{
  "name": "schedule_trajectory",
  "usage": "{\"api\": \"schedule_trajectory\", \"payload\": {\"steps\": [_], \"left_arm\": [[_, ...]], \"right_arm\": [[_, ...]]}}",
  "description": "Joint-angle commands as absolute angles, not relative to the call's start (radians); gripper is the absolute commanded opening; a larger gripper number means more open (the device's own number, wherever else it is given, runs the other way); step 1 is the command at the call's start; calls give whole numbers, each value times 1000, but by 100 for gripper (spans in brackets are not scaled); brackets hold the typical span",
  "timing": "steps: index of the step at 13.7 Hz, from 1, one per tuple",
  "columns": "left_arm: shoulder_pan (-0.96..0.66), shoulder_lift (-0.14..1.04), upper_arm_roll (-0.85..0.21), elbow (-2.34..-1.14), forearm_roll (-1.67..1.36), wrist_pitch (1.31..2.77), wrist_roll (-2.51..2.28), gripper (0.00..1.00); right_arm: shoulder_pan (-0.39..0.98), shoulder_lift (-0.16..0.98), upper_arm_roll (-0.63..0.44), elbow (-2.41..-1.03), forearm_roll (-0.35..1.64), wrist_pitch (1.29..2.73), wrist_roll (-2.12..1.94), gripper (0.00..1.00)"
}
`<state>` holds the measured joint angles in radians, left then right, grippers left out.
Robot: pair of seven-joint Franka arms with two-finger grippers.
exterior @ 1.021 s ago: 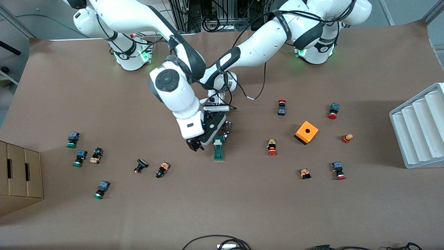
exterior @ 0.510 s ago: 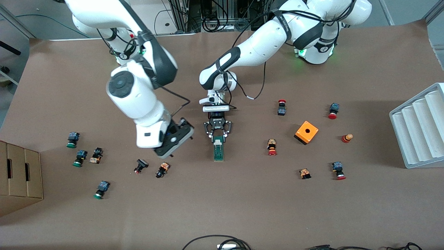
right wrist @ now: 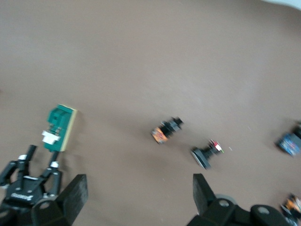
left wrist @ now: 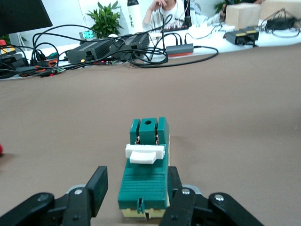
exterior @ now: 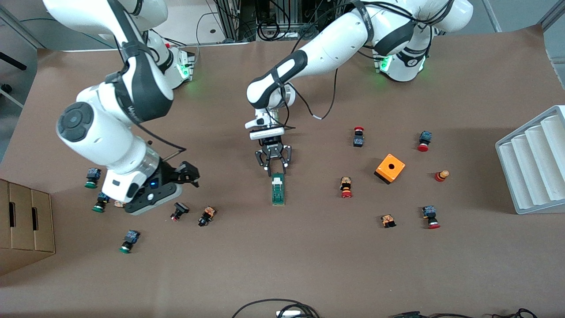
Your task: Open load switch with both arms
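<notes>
A wide bench (exterior: 309, 265) covered in brown paper holds two white robot arms and a scatter of small push-buttons. Near its middle lies the load switch (exterior: 278, 191) (left wrist: 145, 181) (right wrist: 59, 128), a small narrow green rectangular block. Seen from the front camera, its length runs from twelve to six o'clock, with the white piece at the twelve o'clock end. The left gripper (exterior: 274, 170) (left wrist: 138, 176) reaches down to that same end. Its black jaws are slightly parted and straddle the block's tip without clenching it, and a sliver of space shows along one finger (left wrist: 98, 186). The right gripper (exterior: 190, 175) (right wrist: 136, 193) hangs toward the switch's nine o'clock, well apart from it. It is over bare paper just above a black-capped button (exterior: 179, 210) (right wrist: 205, 153), with its jaws released wide and holding nothing. At roughly the switch's three o'clock sits an orange plastic box with a round hole (exterior: 390, 168). A grey ridged tray (exterior: 536, 163) rests at the left arm's end of the bench. A brown cardboard box (exterior: 24, 225) rests at the right arm's end.
</notes>
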<state>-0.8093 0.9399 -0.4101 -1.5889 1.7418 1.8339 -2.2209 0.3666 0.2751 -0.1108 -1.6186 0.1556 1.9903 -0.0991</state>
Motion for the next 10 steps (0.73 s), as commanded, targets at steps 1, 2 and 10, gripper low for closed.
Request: {"api": "schedule_trajectory", "payload": {"steps": [1, 2, 10], "left_arm": [[-811, 873, -413, -1595, 1626, 1851, -2103, 60], [-810, 849, -413, -1595, 1571, 1871, -2048, 60], [-733, 687, -414, -1571, 1206, 1947, -1516, 64]], "right_arm": [[254, 256, -95, -1620, 112, 1899, -77, 100], [218, 250, -95, -1620, 110, 1852, -77, 100], [81, 105, -91, -1621, 97, 1691, -84, 100]]}}
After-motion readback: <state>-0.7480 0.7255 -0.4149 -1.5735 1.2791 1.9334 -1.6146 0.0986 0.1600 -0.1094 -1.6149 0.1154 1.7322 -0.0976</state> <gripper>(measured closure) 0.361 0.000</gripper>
